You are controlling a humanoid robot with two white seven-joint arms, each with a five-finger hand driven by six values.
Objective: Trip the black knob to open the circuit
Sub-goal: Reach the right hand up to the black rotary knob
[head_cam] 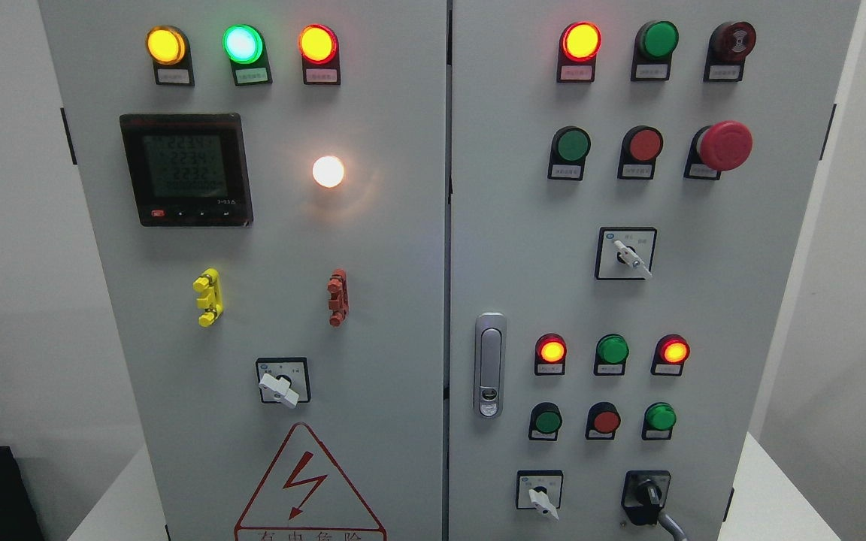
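Cabinet: tall grey metal control cabinet (403, 300), two doors, lamps lit.
Black knob: black rotary knob (647, 496), right door's bottom right corner, handle pointing down-right.
Robot hand: neither in view; state cannot be told.
Nearer arm: probably right.

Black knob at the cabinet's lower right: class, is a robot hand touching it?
No, the black knob sits alone on the right door, and no hand appears anywhere in the head view.

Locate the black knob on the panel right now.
Head view: the black knob sits at the bottom right of the right door, right of a white-handled selector switch and below the green button.
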